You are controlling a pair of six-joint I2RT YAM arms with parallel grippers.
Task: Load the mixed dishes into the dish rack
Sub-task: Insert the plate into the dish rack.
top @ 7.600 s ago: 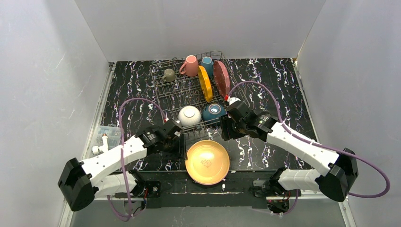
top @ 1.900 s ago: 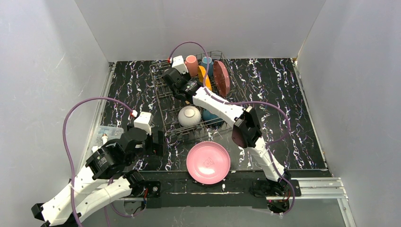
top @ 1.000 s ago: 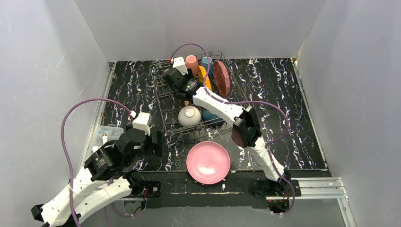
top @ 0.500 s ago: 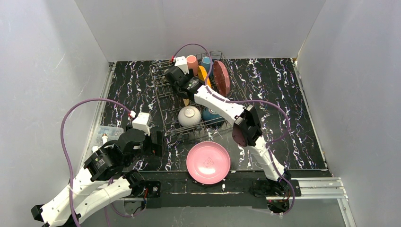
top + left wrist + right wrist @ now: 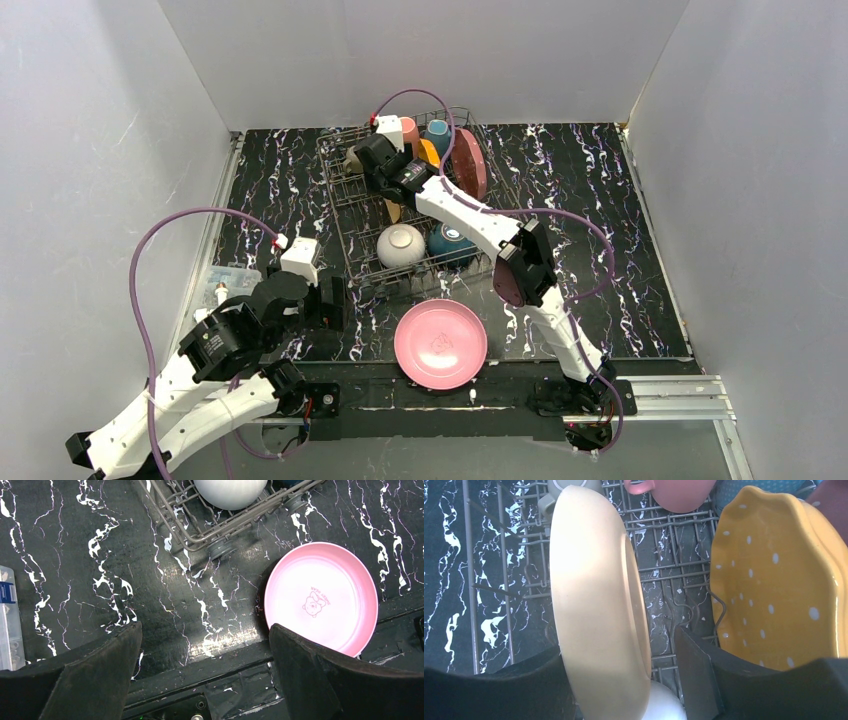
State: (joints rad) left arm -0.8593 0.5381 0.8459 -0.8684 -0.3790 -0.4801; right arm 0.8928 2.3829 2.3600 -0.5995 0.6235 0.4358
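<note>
**Tan bowl on edge in the rack, pink plate lying outside it**

From above, the large grey wire dish rack (image 5: 350,205) is sitting at the far middle of the black marbled table (image 5: 600,200). The right gripper (image 5: 385,190) is hanging over its left half, above a tan ceramic bowl (image 5: 393,211) (only a sliver is showing here). A white bowl (image 5: 400,245) and a dark-blue bowl (image 5: 452,240) are resting side by side at the rack's near end. A scalloped dark-red plate (image 5: 468,165) is standing on edge at the far right, near a teal mug (image 5: 438,133). A round pink plate (image 5: 440,343) is lying flat on the table just in front of the rack.

In the left wrist view, the left gripper (image 5: 204,635) is hovering over the table beside the pink plate, its fingers spread wide with nothing between them.

In the right wrist view, the tan bowl is standing on edge among the tines, between the parted fingers (image 5: 704,670). A gap is showing on the side of the orange white-dotted scalloped plate (image 5: 774,580); whether the other finger is touching the bowl, I cannot tell. A pink mug (image 5: 674,490) and an olive-grey mug (image 5: 551,495) are sitting beyond.
</note>
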